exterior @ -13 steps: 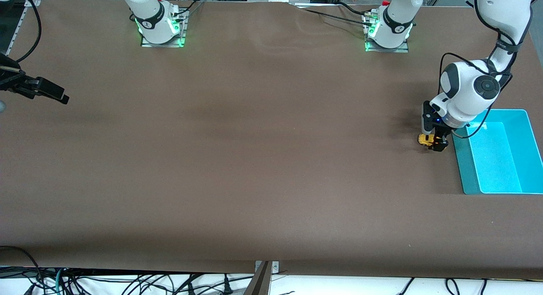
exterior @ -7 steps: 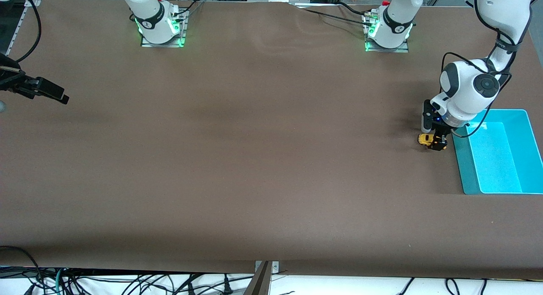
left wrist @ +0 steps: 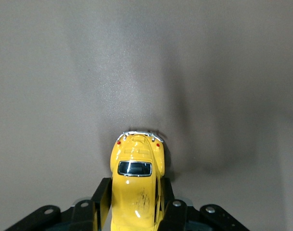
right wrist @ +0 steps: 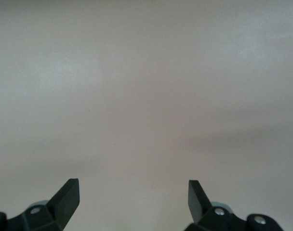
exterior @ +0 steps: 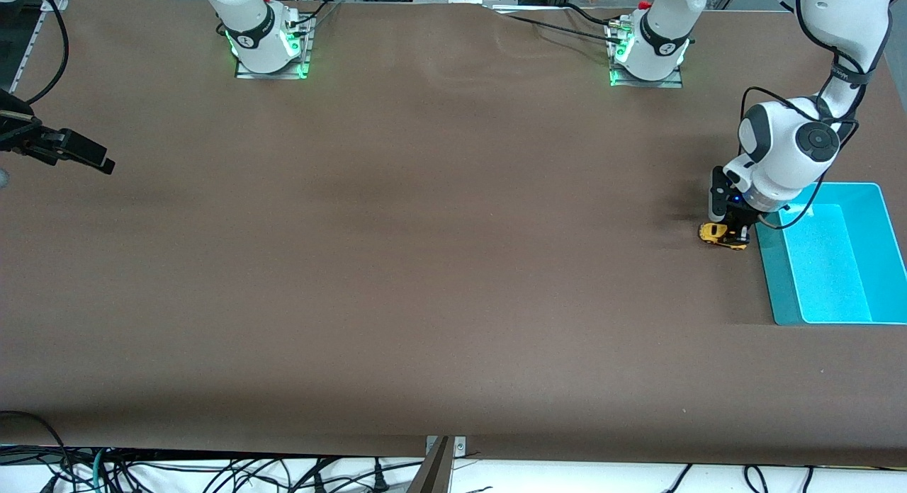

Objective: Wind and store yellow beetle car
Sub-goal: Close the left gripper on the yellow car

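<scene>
- Tabletop [exterior: 425, 266]: a plain brown surface carrying only two loose things, both at the left arm's end.
- Turquoise bin [exterior: 772, 280]: an open rectangular tray just beside the yellow beetle car [exterior: 721, 234], toward the left arm's end of the tabletop; its floor holds nothing. A narrow strip of brown tabletop separates the bin's wall from the car, with nothing between them.
- Black cable [exterior: 797, 213]: a loop hanging from the left arm's wrist, crossing above the corner of the bin farthest from the front camera.
- Left tool [exterior: 733, 232]: lowered onto the car beside the bin; in the left wrist view its two black fingers [left wrist: 102, 195] press against the car's flanks, so the tool is clamped on the car [left wrist: 136, 185].
- Car, placement: wheels on the tabletop, apart from the bin.
- Car, appearance: glossy bright yellow, rounded beetle-shaped body; a dark rounded window set in the shell, a chrome bumper with two small red lights at the end pointing away from the wrist; faint dark scuffs on the roof.
- Right tool [exterior: 85, 153]: waits at the right arm's end of the tabletop, above bare surface; its fingers [right wrist: 67, 197] are spread wide with nothing between them.
</scene>
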